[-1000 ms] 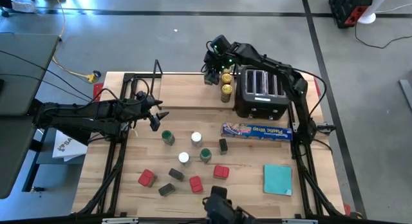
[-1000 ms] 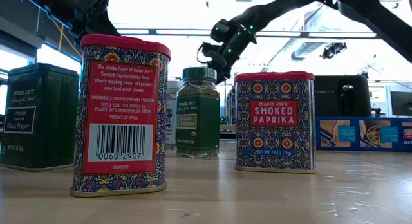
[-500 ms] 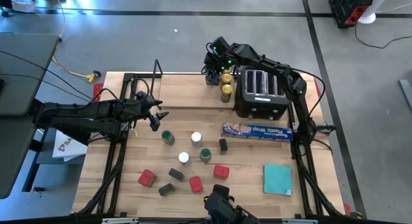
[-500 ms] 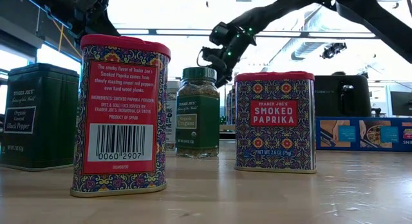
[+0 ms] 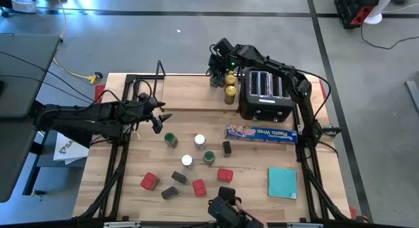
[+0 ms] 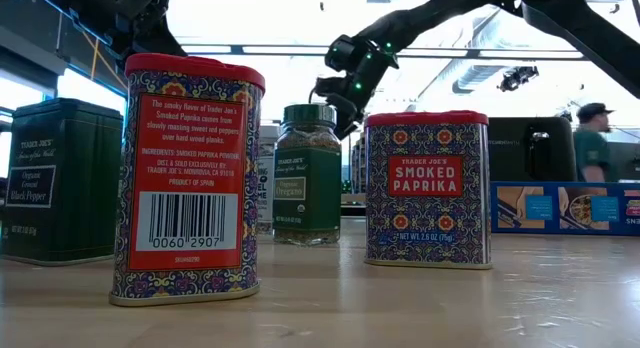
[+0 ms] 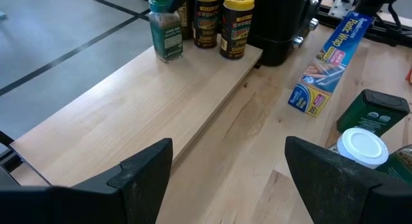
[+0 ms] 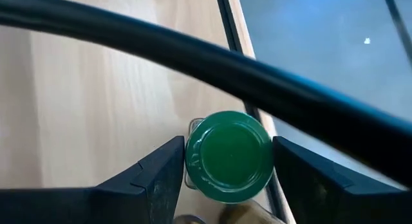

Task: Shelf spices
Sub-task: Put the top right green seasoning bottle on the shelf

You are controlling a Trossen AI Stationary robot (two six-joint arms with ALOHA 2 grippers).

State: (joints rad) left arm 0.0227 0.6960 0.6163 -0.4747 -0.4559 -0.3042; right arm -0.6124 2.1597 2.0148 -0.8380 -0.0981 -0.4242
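Observation:
The shelf [image 5: 190, 97] is a light-wood plank along the table's far side. At its right end stand a green-lidded jar [image 7: 166, 31] and three yellow-lidded jars [image 5: 230, 85], each on its base. My right gripper [image 5: 215, 75] hangs over the green lid [image 8: 228, 156], open. Its fingers [image 8: 164, 179] stand close on either side of the lid, with a thin gap showing. My left gripper [image 5: 159, 121] waits open over the table's left middle, with nothing between its fingers. Several more spices [image 5: 196, 162], jars and tins, stand on the table's near half.
A black toaster [image 5: 265, 94] stands right of the yellow jars, with a blue plastic-wrap box [image 5: 260, 133] in front of it and a teal square [image 5: 282, 182] near the right front. A dark bar [image 8: 193, 50] crosses above the jar. A person [image 6: 592, 138] stands beyond the table.
My right gripper has tipped and come down slightly above the green-lidded jar, which stays upright on the shelf. A person has come into the low view at the right.

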